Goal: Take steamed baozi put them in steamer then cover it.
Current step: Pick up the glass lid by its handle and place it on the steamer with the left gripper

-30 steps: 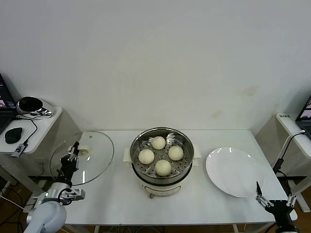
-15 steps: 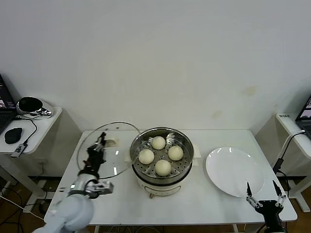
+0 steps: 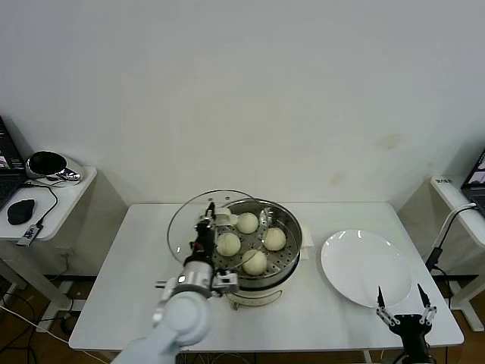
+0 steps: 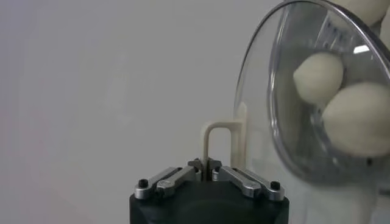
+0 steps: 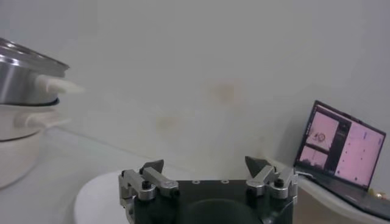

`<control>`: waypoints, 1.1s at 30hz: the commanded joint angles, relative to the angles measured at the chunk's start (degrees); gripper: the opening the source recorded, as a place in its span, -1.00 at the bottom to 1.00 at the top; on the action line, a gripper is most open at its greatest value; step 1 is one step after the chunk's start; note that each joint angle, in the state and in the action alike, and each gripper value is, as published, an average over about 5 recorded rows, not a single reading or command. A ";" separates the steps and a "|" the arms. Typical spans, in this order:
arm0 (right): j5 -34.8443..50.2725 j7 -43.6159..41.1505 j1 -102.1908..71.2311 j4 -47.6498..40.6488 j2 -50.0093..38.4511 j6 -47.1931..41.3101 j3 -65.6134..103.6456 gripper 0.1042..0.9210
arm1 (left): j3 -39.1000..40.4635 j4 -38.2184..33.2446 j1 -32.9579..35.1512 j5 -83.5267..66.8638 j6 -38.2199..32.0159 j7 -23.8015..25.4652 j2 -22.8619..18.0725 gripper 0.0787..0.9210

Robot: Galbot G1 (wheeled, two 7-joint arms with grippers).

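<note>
Left gripper (image 3: 204, 228) clenched on handle of the cover (image 3: 198, 226), held tilted over the steamer (image 3: 255, 279), apparently clear of its near-left rim. 4 steamed baozi (image 3: 254, 262) inside. Right gripper (image 3: 403, 299) released, at worktop (image 3: 144, 303) front edge, near white plate (image 3: 365, 268).

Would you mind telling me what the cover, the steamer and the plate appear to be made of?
The cover: clear glass, since the buns show through it, with a metal-looking rim.
The steamer: shiny steel-like metal, perforated tray, on a white, possibly plastic base.
The plate: glossy white, likely ceramic.
</note>
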 commanded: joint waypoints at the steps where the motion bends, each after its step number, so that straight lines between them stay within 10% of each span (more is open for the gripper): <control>1: -1.80 0.41 0.43 -1.36 0.88 0.45 -0.31 0.76 | 5.70 6.87 -4.68 12.16 3.13 5.68 -11.68 -0.89; 33: -1.74 0.44 0.49 -2.39 0.65 1.11 -0.57 0.76 | 6.50 12.28 -2.40 17.12 2.64 5.66 -16.45 -0.89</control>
